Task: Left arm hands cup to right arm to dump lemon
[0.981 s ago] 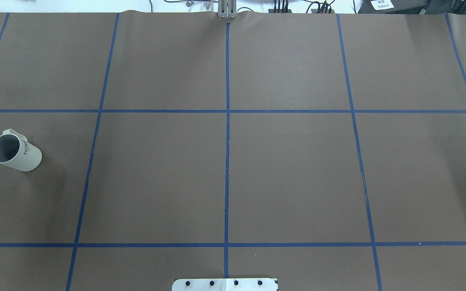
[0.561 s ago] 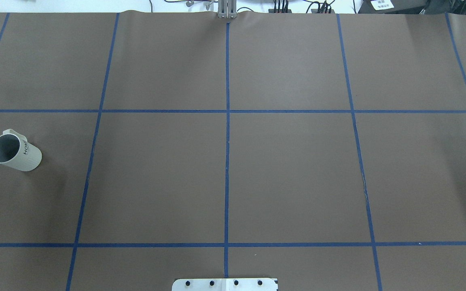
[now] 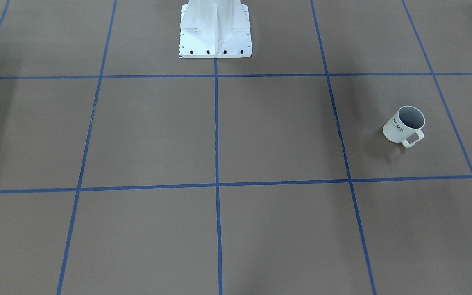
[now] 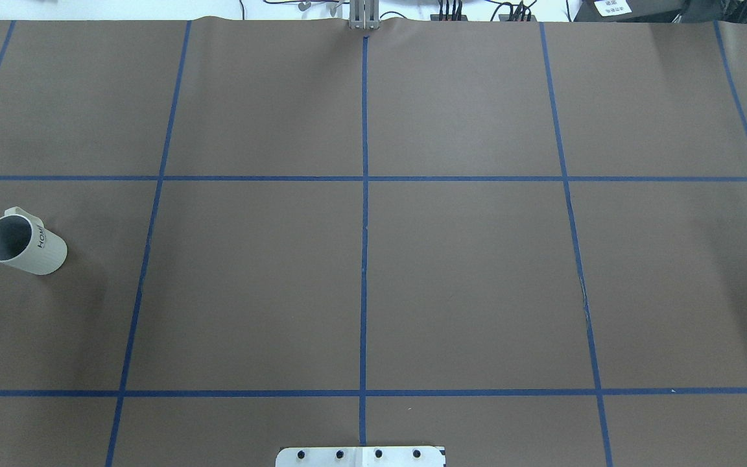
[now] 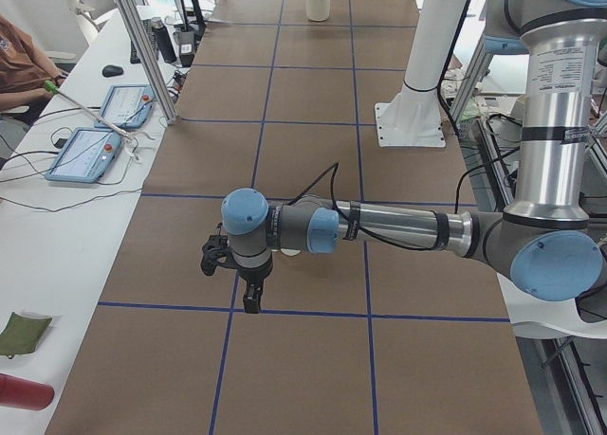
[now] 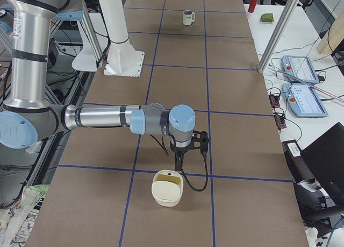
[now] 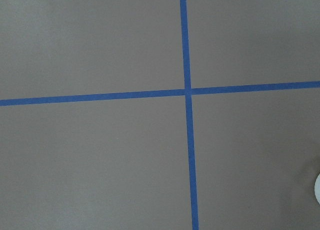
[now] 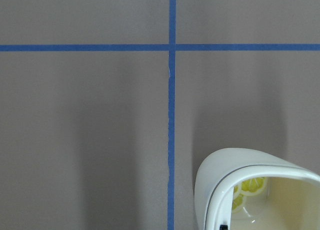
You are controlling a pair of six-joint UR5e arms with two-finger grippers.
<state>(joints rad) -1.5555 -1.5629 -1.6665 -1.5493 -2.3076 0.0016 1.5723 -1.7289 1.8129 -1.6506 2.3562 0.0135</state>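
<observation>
The cup [image 4: 23,245], a white mug with black "HOME" lettering, stands upright at the left of the brown table. It also shows in the front-facing view [image 3: 404,125] and far off in the exterior right view [image 6: 187,17]. Its grey inside shows no lemon; lemon slices show inside the cream bowl. My left gripper [image 5: 249,302] points down over the table in the exterior left view only, and I cannot tell whether it is open or shut. My right gripper [image 6: 179,162] points down just beside a cream bowl, and I cannot tell its state either.
The cream bowl [image 6: 167,190] stands on the table under my right wrist, with yellow slice shapes inside [image 8: 250,187]. The white robot pedestal [image 3: 215,28] stands at the table's middle edge. Tablets [image 5: 90,155], a red bottle [image 5: 24,392] and a green pouch [image 5: 21,331] lie on side desks.
</observation>
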